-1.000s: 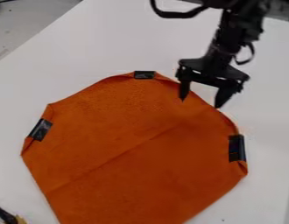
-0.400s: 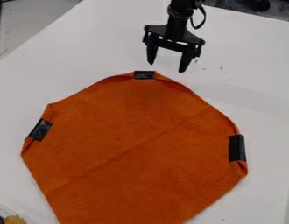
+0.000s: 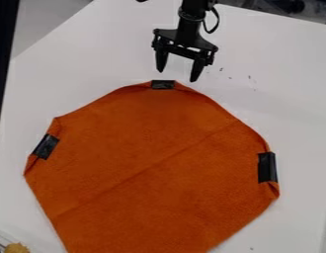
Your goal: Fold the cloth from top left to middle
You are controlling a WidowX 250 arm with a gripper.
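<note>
Just beyond the cloth's top edge hangs the black gripper (image 3: 179, 76), open, its two fingers apart with nothing held between them. It is near the black tape patch (image 3: 163, 84) at the cloth's top corner. The orange cloth (image 3: 152, 163) lies spread on the white table, with a faint diagonal crease across it. Its top, left and right corners are tucked in, with further black patches at the left (image 3: 45, 147) and right (image 3: 266, 167). The cloth's lower end runs out of the view.
The white table (image 3: 80, 69) surrounds the cloth, with its slanting edge at the upper left. A dark vertical strip (image 3: 3, 59) stands along the left border. A small yellowish object (image 3: 17, 248) sits at the bottom left corner. Dark items lie beyond the table at the top right.
From over the cloth's upper right edge, the gripper has moved up and left to the top patch. The dark strip has come in at the left. The cloth looks unmoved.
</note>
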